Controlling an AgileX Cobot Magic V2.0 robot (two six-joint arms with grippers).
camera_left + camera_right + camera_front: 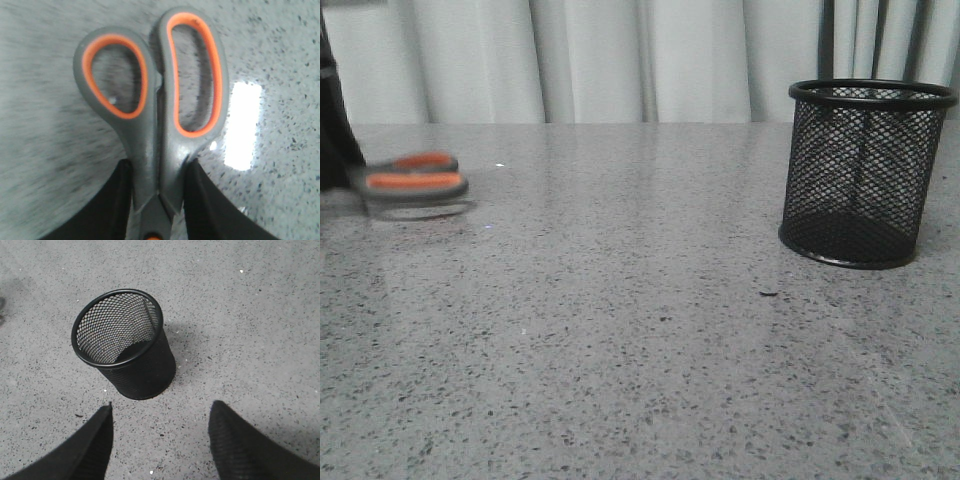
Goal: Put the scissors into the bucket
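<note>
- Left hand (159, 200): clamped on scissors (155, 105) below the handle loops, just above the counter (620, 300), far left.
- Right hand (160, 440): partly open, holding nothing, near the bucket (125, 342).
- Bucket: upright, far right.

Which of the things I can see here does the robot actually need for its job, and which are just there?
Needed for the job:
- scissors, gripped in the left gripper
- bucket, upright and empty
- right gripper, open near the bucket

Just there:
- speckled grey table
- pale curtain behind it
</note>
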